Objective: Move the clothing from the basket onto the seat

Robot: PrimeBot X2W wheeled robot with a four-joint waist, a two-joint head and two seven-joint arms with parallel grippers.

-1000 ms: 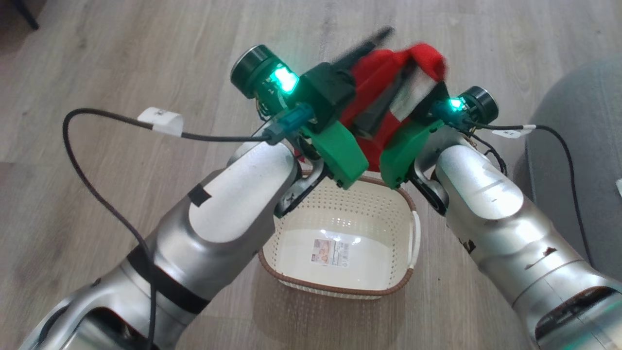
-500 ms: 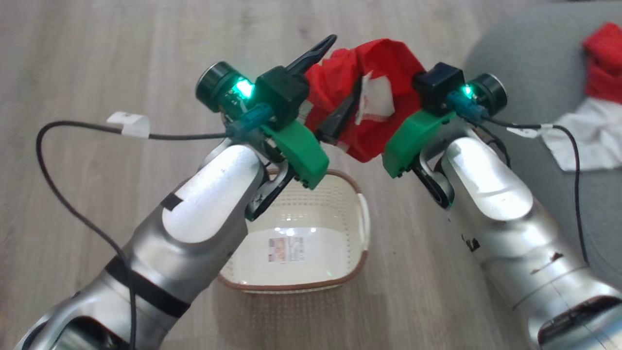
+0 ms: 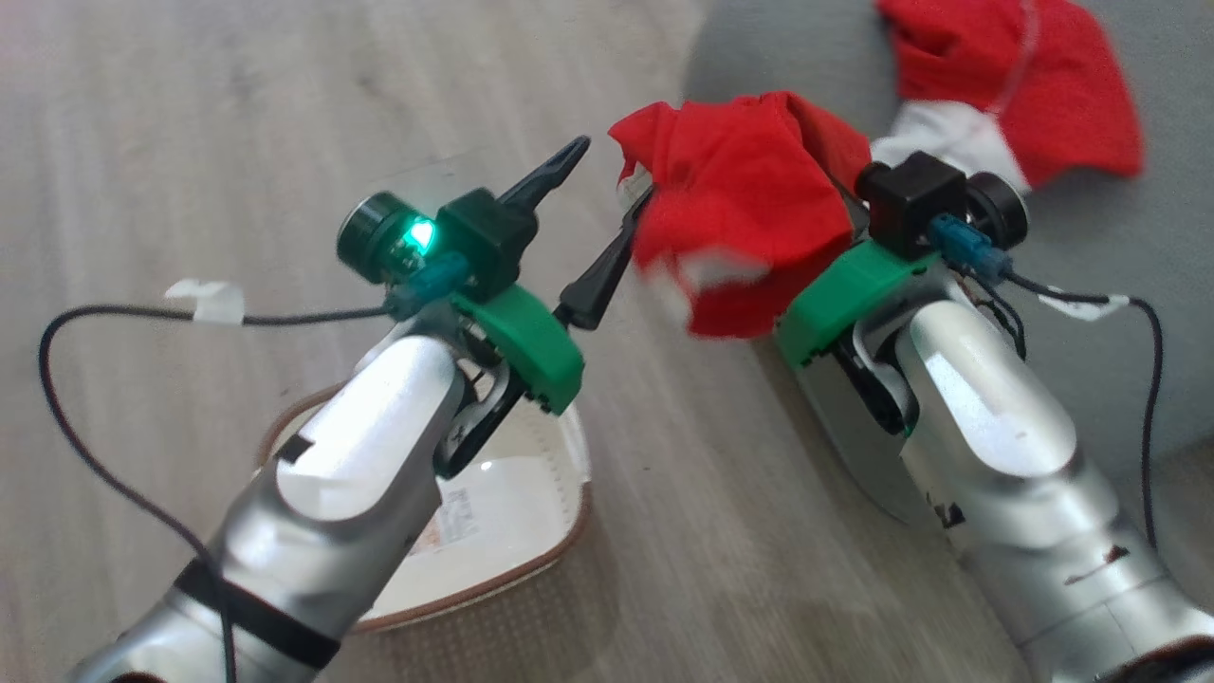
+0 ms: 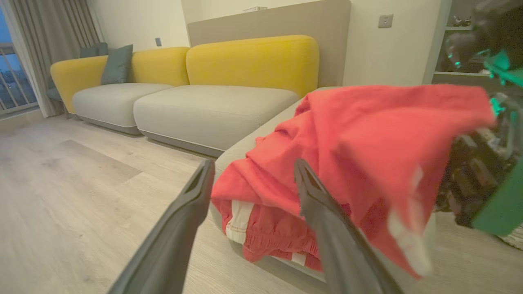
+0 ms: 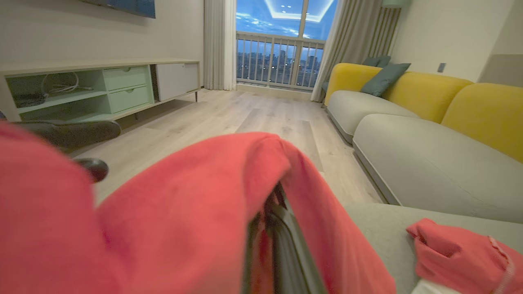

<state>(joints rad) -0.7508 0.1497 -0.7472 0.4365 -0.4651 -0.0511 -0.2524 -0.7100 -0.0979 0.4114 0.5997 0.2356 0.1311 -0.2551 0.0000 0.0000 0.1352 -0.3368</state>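
Basket [image 3: 572,474] sat on the wood floor [image 3: 237,142] at the left, the left gripper [image 3: 615,171] above it spread wide, the right gripper [image 5: 274,241] pinched narrow on a red garment [image 3: 749,209] held aloft at the seat's [image 3: 1091,247] near edge, and another red-and-white garment [image 3: 1005,85] lay farther back on the seat.

Bright red clothing [image 3: 749,218], white trim; cream basket [image 3: 567,467], brown rim; grey-green seat [image 3: 1138,237].

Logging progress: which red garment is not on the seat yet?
The red garment held aloft by the right pincer; the other red garment lies on the seat.
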